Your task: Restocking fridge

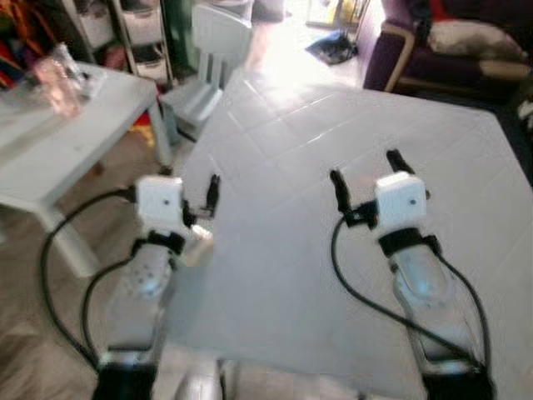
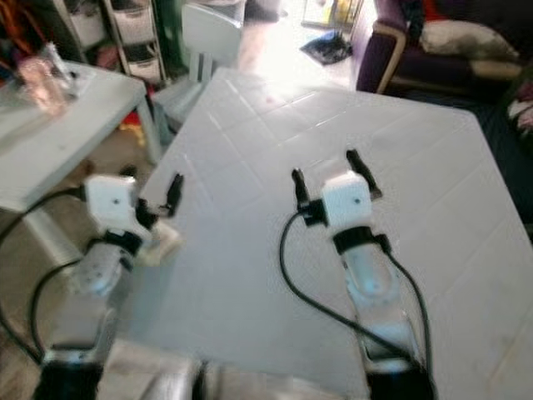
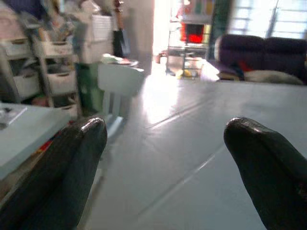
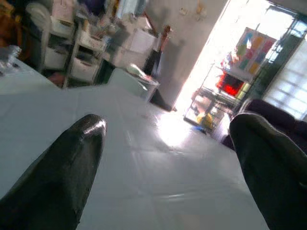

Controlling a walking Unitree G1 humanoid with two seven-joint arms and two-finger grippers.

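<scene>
A large white table (image 1: 283, 167) with a tile-line pattern stretches out in front of me. My left gripper (image 1: 208, 196) hovers at the table's left edge, and in the left wrist view its two black fingers (image 3: 72, 163) stand wide apart with nothing between them. My right gripper (image 1: 367, 173) is held over the middle of the table, open, with its fingers (image 4: 67, 158) spread and nothing held. Both grippers point away from me towards the bright far end of the table.
A small white side table (image 1: 75, 125) on the left carries a clear pinkish container (image 1: 58, 79). A white child's chair (image 1: 212, 50) stands at the large table's far left corner, with drawer shelves (image 1: 141, 33) behind it. A dark sofa (image 1: 450, 50) sits at the far right.
</scene>
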